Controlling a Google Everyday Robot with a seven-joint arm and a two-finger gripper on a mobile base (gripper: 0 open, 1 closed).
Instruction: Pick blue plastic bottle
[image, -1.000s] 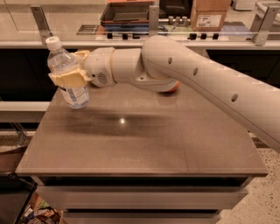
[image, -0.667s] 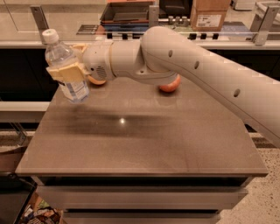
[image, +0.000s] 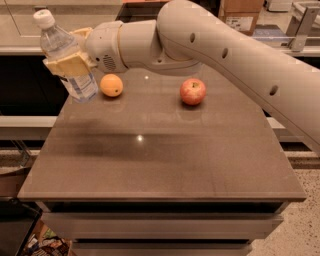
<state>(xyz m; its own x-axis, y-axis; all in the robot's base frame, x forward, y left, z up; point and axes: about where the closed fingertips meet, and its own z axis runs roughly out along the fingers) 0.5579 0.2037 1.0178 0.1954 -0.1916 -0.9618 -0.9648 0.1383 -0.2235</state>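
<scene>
Clamping the blue plastic bottle (image: 56, 41) mid-body at upper left, my gripper (image: 67, 65) holds it tilted, cap pointing up-left.

An orange (image: 111, 85) and an apple (image: 193, 91) sit well apart; both on the brown table (image: 160, 165).

A rectangular table with a smooth dark-brown top (image: 165, 165) carries two fruits, both toward its far edge. A round orange fruit (image: 111, 85) sits at the far left. A red apple with a yellowish patch (image: 193, 91) sits near the far middle, well apart from the orange. A small spot of light glints on the bare surface in front of them. Over the far-left corner, off the surface, the gripper (image: 67, 65) is clamped around the clear blue plastic bottle (image: 55, 40).
</scene>
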